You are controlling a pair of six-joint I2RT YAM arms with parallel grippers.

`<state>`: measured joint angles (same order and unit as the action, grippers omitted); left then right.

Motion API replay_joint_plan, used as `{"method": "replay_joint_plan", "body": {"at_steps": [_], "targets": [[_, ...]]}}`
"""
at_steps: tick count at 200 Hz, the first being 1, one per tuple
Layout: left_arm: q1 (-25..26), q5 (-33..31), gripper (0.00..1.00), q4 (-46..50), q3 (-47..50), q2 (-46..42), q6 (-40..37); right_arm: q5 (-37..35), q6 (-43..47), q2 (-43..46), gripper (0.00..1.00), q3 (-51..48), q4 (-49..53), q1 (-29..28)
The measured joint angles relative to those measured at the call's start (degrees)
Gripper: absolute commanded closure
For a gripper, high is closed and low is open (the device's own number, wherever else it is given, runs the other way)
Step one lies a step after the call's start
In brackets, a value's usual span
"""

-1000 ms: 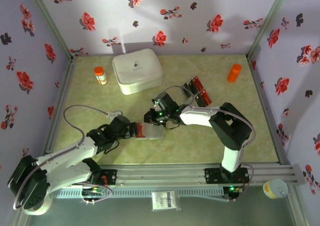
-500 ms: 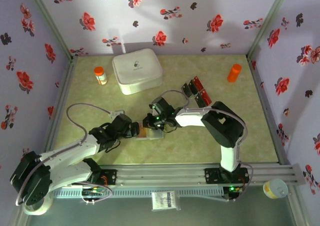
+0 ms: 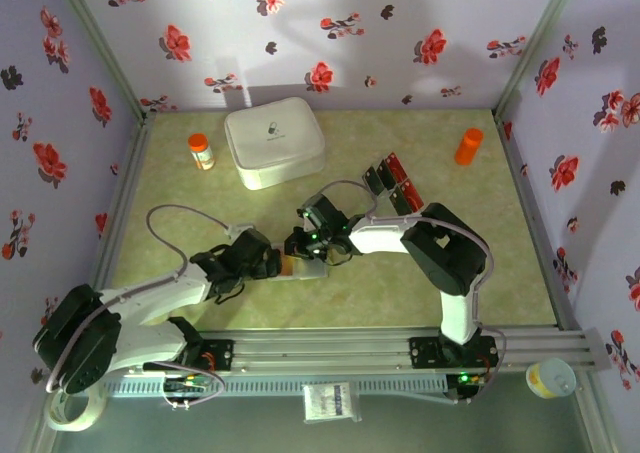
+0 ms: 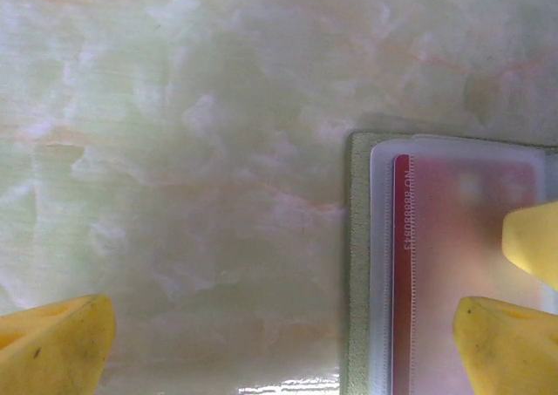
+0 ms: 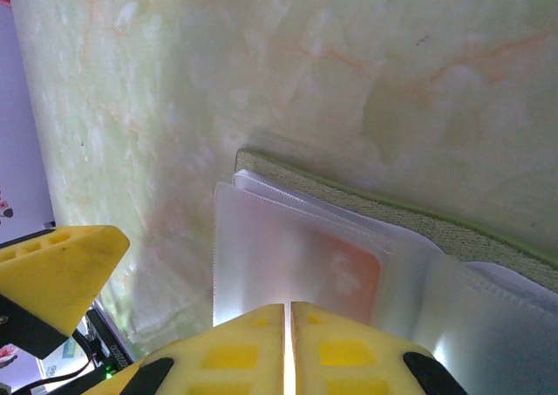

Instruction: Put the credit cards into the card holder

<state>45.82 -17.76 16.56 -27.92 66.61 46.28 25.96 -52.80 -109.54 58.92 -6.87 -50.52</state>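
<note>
The olive-green card holder (image 3: pixel 312 271) lies open on the table between both grippers. In the left wrist view its olive edge (image 4: pixel 357 264) frames a clear pocket holding a red card (image 4: pixel 462 264). My left gripper (image 3: pixel 264 262) is open just left of the holder, its jaws wide apart (image 4: pixel 279 347). My right gripper (image 3: pixel 300 243) is shut, its tips (image 5: pixel 288 343) resting on a clear pocket leaf (image 5: pixel 279 247) with a red card (image 5: pixel 349 273) faint behind it. Several loose red and black credit cards (image 3: pixel 392 184) lie behind the right arm.
A big white rounded box (image 3: pixel 273 141) stands at the back, with an orange bottle (image 3: pixel 201 151) to its left. Another orange bottle (image 3: pixel 468 145) stands at the back right. Floral walls close in three sides.
My left gripper has come down slightly by the holder's left edge. The right gripper has come down slightly over the pocket leaves.
</note>
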Motion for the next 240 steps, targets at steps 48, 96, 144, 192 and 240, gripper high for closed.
{"method": "replay_joint_plan", "body": {"at_steps": [48, 96, 144, 192, 240], "targets": [[0.0, -0.02, 0.0, -0.33, 0.02, 1.7, -0.07, -0.02, 0.04, 0.09, 0.84, 0.11, 0.17, -0.07], [-0.09, -0.02, 0.0, -0.5, 0.33, 3.45, -0.07, -0.15, 0.72, 3.74, 0.8, 0.72, 2.34, 0.59], [-0.09, -0.02, 0.0, -0.57, 0.39, 3.85, -0.02, -2.16, 6.1, 12.35, 0.68, 0.74, 10.34, 6.14], [-0.09, -0.02, 0.0, -0.98, 1.01, 3.82, 0.13, -9.09, 18.75, 21.16, 0.64, 6.49, 28.26, 18.25], [-0.09, -0.11, 0.0, -1.57, 1.44, 3.76, 0.15, -22.14, 31.93, 22.64, 0.64, 13.64, 44.09, 27.34]]}}
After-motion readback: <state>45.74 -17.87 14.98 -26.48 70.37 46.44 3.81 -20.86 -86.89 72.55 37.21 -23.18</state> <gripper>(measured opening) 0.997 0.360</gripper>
